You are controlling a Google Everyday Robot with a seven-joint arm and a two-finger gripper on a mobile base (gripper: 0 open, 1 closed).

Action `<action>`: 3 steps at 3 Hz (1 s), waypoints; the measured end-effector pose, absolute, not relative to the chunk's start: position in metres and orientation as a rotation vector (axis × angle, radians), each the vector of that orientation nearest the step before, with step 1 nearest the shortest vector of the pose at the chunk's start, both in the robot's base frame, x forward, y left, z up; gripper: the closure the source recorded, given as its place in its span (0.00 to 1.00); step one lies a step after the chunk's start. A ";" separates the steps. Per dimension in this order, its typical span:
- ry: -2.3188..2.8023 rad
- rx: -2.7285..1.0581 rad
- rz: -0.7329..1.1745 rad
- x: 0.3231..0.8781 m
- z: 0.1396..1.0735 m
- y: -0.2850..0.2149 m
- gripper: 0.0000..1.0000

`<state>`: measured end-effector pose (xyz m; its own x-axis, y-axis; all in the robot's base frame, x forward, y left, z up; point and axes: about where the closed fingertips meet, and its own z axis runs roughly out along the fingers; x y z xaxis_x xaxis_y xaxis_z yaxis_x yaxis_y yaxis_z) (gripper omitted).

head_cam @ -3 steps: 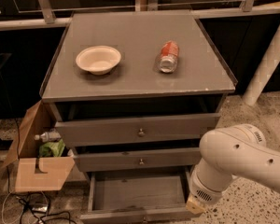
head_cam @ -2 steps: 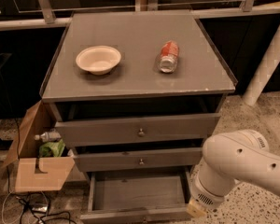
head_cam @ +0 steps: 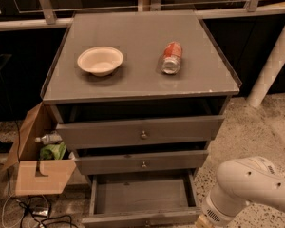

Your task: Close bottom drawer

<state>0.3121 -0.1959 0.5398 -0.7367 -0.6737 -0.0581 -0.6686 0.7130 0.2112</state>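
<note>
Bottom drawer (head_cam: 133, 218) of the grey cabinet (head_cam: 137, 42) stood pulled well out, its shallow inside open to the camera and its slim front panel running along the lower edge of the view. The white arm (head_cam: 249, 186) reached in from the lower right, and the gripper (head_cam: 202, 222) at its end sat just beside the drawer's right front corner, mostly cut off by the frame; it was clenched, but whether it touched the panel could not be told. Above, the middle drawer (head_cam: 142, 162) and the top drawer (head_cam: 141, 133) each stood slightly out, knobs centred. On the cabinet top a pale bowl (head_cam: 100, 60) sat upright at the left and a red can (head_cam: 171, 57) lay on its side at the right, well apart. A cardboard box (head_cam: 40, 177) stood on the floor left of the cabinet, a bottle (head_cam: 48, 138) and something green (head_cam: 53, 151) inside it
</note>
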 end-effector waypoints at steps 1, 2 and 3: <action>-2.895 1.029 -0.346 0.314 0.508 -0.207 1.00; -2.848 0.937 -0.371 0.312 0.462 -0.216 1.00; -2.844 0.935 -0.376 0.311 0.460 -0.215 1.00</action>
<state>0.3107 -0.2149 0.4601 -0.8008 -0.5977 0.0399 -0.5667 0.7775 0.2726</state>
